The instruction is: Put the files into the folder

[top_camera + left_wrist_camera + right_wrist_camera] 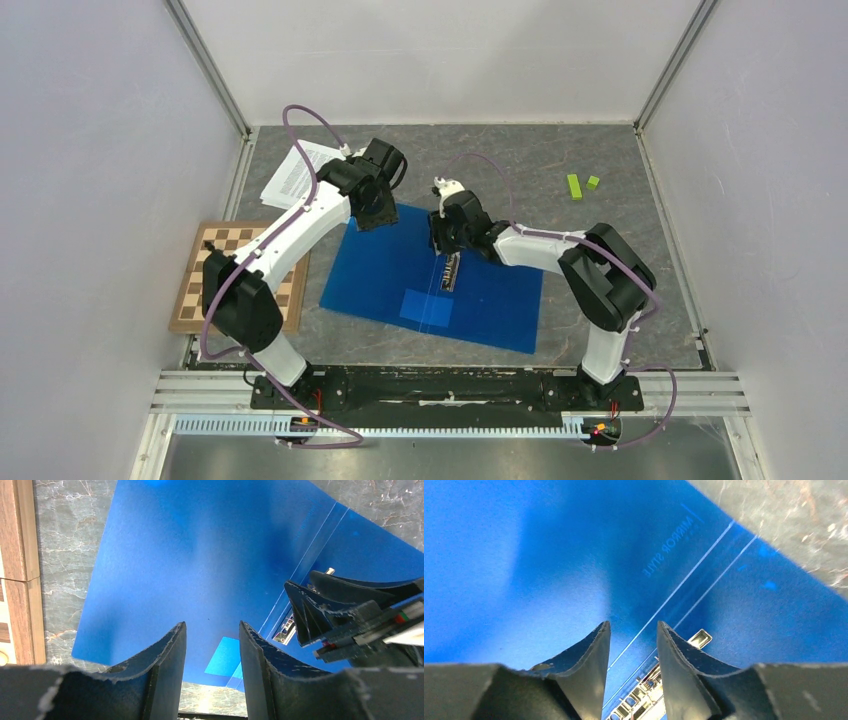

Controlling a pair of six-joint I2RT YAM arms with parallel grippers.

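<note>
The blue folder lies opened flat in the middle of the table, its metal clip along the spine. The files, white printed sheets, rest at the back left, partly hidden under my left arm. My left gripper hovers over the folder's far left corner, open, with only the blue cover showing between its fingers. My right gripper hangs over the spine just beyond the clip, open and holding nothing. Its fingers also show in the left wrist view.
A wooden chessboard lies left of the folder, its edge close to the left cover. Two small green blocks sit at the back right. White walls enclose the table on three sides.
</note>
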